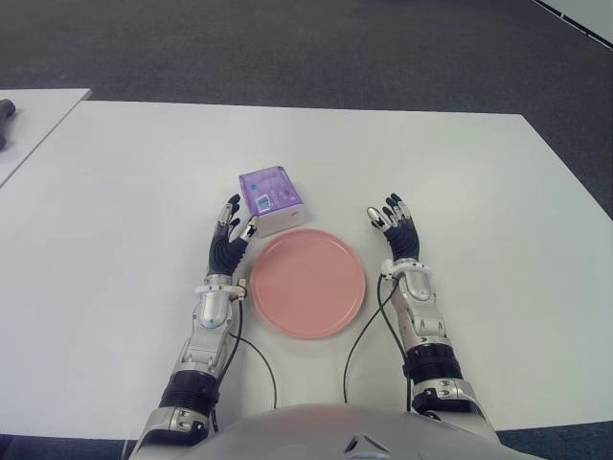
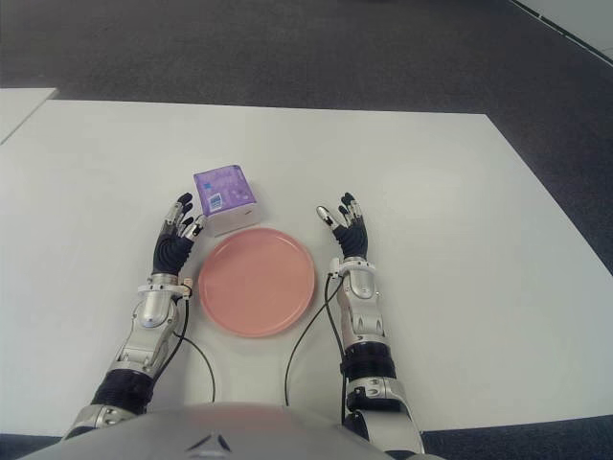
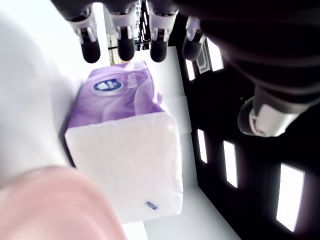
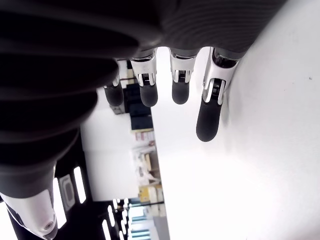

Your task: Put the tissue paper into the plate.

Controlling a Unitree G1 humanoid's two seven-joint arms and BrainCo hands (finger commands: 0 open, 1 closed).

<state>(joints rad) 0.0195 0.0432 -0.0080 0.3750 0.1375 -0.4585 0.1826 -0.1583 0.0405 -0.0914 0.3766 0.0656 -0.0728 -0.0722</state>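
A purple and white tissue pack point(image 1: 271, 198) lies on the white table point(image 1: 115, 211), just beyond the far left rim of the round pink plate point(image 1: 306, 282). My left hand point(image 1: 230, 233) is open to the left of the plate, fingers spread, its thumb close beside the pack. The left wrist view shows the pack point(image 3: 127, 155) right in front of the fingertips point(image 3: 125, 49), with nothing grasped. On the plate's right side is my right hand point(image 1: 395, 222), open with straight fingers and holding nothing.
A second white table point(image 1: 34, 120) stands at the far left with a dark object point(image 1: 6, 115) on it. Dark carpet point(image 1: 316, 48) lies beyond the table's far edge. Black cables point(image 1: 359, 335) run from both wrists toward my body.
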